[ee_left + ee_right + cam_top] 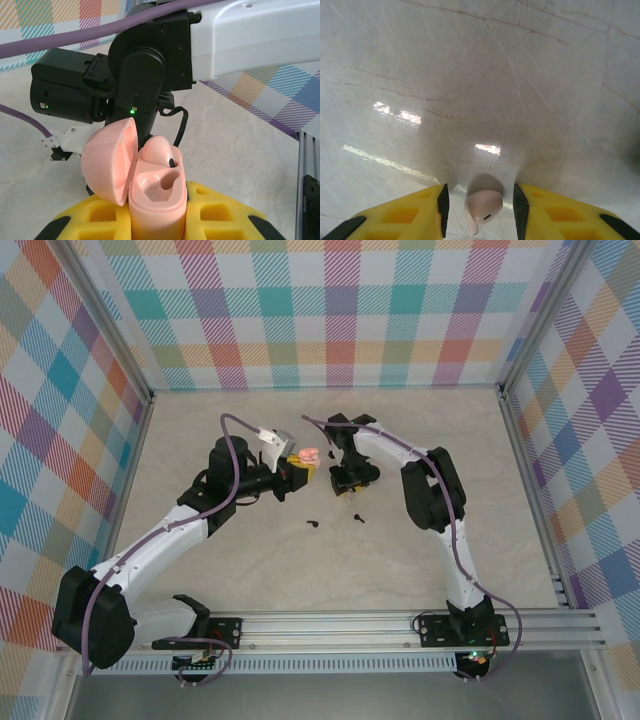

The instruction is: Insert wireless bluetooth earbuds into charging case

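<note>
2 blk earbuds (313, 524) (358, 517), 1 pink earbud (482, 206) on table (250, 560); 1 case (157, 200).

We see a worktop (400, 570) of pale beige marble with thin brown veins. The walls (340, 310) wear a pastel plaid of teal, orange, purple, pink and yellow on white. The left arm (160, 540) and the right arm (455, 550) are white with black joints, and their cables (232, 455) are purple. The left pincer (157, 212) and the right pincer (480, 202) have yellow fingers (400, 217) with black pads (443, 202). The charging case (155, 197) is glossy salmon pink. The pale earbud (482, 207) is pinkish-white. We also count a black earbud (314, 524) and a second black earbud (358, 517). A small light (132, 111) shows green on black housing.
</note>
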Robot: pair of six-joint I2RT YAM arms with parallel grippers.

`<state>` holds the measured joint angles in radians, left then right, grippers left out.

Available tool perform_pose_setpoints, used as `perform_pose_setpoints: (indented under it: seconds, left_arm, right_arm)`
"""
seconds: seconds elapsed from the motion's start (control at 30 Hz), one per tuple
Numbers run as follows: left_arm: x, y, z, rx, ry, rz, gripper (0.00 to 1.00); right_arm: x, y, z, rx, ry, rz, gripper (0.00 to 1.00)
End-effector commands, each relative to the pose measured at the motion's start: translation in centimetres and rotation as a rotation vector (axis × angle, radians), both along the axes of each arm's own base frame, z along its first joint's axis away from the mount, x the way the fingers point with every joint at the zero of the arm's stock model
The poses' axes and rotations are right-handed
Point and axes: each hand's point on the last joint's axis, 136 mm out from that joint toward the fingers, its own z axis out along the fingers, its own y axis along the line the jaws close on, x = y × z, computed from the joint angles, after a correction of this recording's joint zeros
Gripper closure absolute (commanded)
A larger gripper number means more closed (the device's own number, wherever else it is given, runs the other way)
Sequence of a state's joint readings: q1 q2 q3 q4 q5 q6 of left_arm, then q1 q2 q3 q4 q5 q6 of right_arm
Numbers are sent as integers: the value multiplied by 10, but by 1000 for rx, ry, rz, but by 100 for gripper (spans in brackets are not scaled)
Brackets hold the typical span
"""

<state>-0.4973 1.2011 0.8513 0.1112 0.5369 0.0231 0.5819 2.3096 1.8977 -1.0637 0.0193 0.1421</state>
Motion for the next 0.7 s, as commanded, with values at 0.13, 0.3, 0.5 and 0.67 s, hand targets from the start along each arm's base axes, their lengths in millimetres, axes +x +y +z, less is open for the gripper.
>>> perform_pose_setpoints:
  seconds: [0.13, 0.3, 0.5, 0.67]
  left_arm:
    - [-3, 0, 11, -21, -40, -6, 93]
    - [-3, 0, 11, -18, -40, -5, 93]
    - [-2, 0, 12, -19, -43, -4, 93]
    - [-1, -1, 12, -17, -43, -4, 93]
  right_arm:
    - [-4, -4, -8, -25, 45, -26, 61]
    - [-7, -7, -9, -37, 59, -29, 61]
    - [-11, -8, -10, -41, 79, -20, 62]
    - [-14, -8, -12, -39, 93, -17, 64]
